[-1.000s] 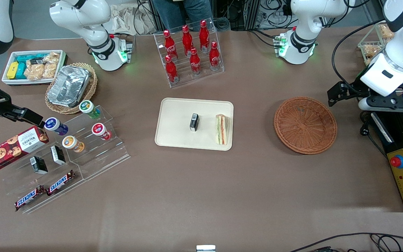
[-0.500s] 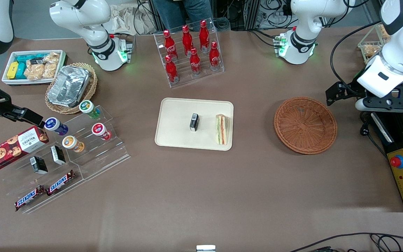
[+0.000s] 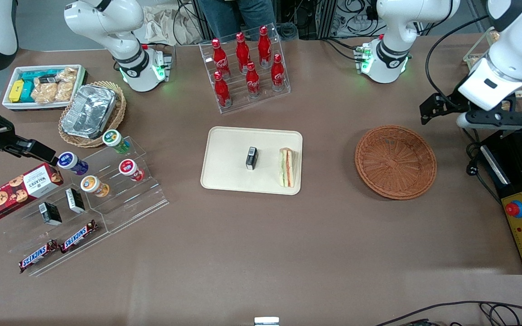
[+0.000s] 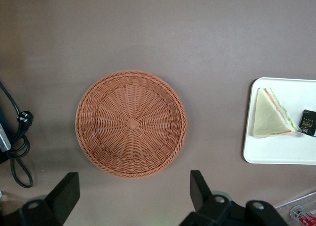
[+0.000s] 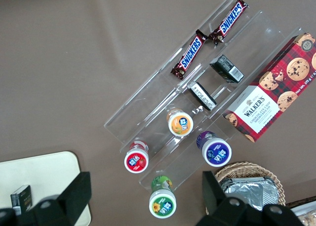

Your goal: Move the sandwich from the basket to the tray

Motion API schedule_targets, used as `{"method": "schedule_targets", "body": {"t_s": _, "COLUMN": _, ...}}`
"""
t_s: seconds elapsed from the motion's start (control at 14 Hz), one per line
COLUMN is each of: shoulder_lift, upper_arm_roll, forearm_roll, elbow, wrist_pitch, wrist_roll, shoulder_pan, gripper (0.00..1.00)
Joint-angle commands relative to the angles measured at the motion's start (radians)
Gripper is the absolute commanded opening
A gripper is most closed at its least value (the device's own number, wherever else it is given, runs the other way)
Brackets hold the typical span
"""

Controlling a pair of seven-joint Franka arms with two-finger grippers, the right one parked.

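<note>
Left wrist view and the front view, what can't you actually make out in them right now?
- Gripper: open above the basket; in the wrist view the picture's edge cuts its body off.
- Gripper, front view: the fingers show beside the arm's own wrist.
- Tray: the wrist view's edge cuts it off; whole in the front view.
- Black box beside the sandwich: label too small to read.

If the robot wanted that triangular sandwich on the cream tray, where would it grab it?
Probably from above, closing on the two flat bread faces of the triangular wedge sandwich, which stands on edge on the cream rectangular tray. The open end effector hovers above the woven basket.
</note>
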Motion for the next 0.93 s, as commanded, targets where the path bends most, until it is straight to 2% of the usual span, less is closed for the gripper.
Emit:
{"method": "schedule_targets", "body": {"t_s": 0.0, "shoulder_lift": -0.091, "upper_arm_roll": 0.002, "forearm_roll": -0.004, "elbow": -0.101, "wrist_pitch": 0.048, "wrist_roll": 0.019, "shoulder_pan": 0.003, "gripper": 0.99}}
{"method": "schedule_targets", "body": {"t_s": 0.5, "shoulder_lift": -0.069, "upper_arm_roll": 0.002, "forearm_roll": -0.005, "elbow": -0.073, "wrist_pitch": 0.045, "wrist_roll": 0.015, "shoulder_pan": 0.013, "gripper": 0.99}}
{"method": "schedule_targets", "body": {"t_s": 0.86, "shoulder_lift": -0.103, "upper_arm_roll": 0.005, "forearm_roll": 0.010, "elbow": -0.081, "wrist_pitch": 0.023, "wrist_roll": 0.010, "shoulder_pan": 0.012, "gripper": 0.99}}
